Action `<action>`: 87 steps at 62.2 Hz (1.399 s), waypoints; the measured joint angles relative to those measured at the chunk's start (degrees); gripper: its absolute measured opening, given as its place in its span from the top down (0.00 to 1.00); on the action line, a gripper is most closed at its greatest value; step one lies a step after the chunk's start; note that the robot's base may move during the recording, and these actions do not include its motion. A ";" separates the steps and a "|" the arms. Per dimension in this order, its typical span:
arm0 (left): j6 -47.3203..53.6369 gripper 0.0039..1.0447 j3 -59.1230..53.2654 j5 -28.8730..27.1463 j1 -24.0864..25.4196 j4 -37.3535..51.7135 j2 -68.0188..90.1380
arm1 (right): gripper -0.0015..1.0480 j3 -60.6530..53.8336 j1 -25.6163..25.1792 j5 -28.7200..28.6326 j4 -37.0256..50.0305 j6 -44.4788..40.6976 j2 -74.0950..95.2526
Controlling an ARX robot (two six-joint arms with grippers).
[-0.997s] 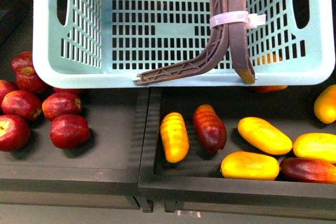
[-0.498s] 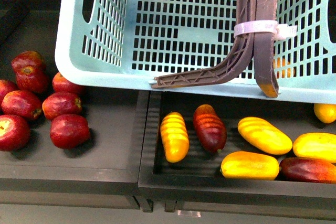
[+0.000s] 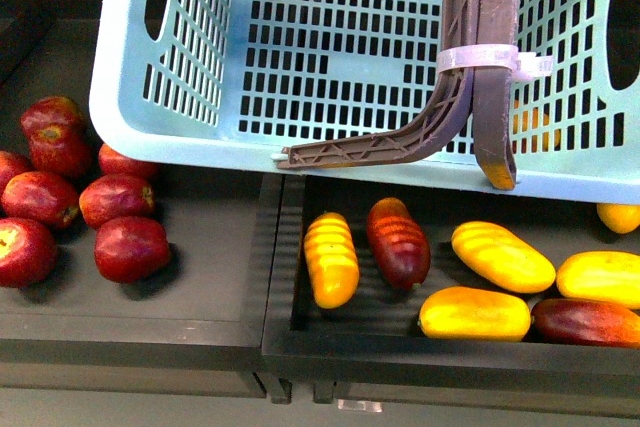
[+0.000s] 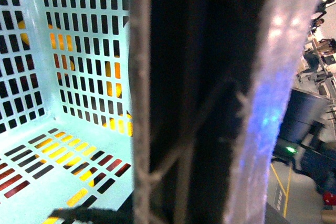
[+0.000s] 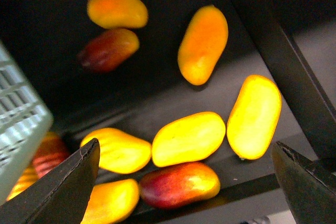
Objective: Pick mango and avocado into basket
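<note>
The pale teal basket (image 3: 330, 57) hangs tilted over the fruit trays, with nothing on its slotted floor. Its brown handles (image 3: 480, 7) are bound by a white zip tie (image 3: 478, 57). My left gripper is shut on the basket's handle (image 4: 178, 103), which fills the left wrist view and hides the fingers. Yellow mangoes (image 3: 502, 256) lie in the black tray (image 3: 300, 347) below the basket. My right gripper (image 5: 186, 182) hovers open above a yellow mango (image 5: 188, 138) and a red-yellow one (image 5: 178, 183). The avocado is out of view.
Dark red mangoes (image 3: 397, 241) lie among the yellow ones. Several red fruits (image 3: 130, 247) fill the tray on the left. A raised black divider (image 3: 275, 247) separates the two trays. A corner of the basket (image 5: 21, 124) shows in the right wrist view.
The basket has swung to the right and tilted, then eased back slightly to the left. The fruit in the trays has not moved.
</note>
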 joint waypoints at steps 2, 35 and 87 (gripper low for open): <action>0.04 0.87 0.00 0.00 0.00 0.00 0.00 | 0.08 3.30 0.85 1.03 1.01 1.38 6.45; 0.02 0.87 0.00 -0.04 0.02 0.00 0.00 | 0.08 35.85 5.42 10.99 -2.64 17.70 43.32; 0.02 0.87 0.00 -0.11 0.02 0.00 0.00 | 0.26 51.82 5.42 13.94 -7.15 18.80 55.58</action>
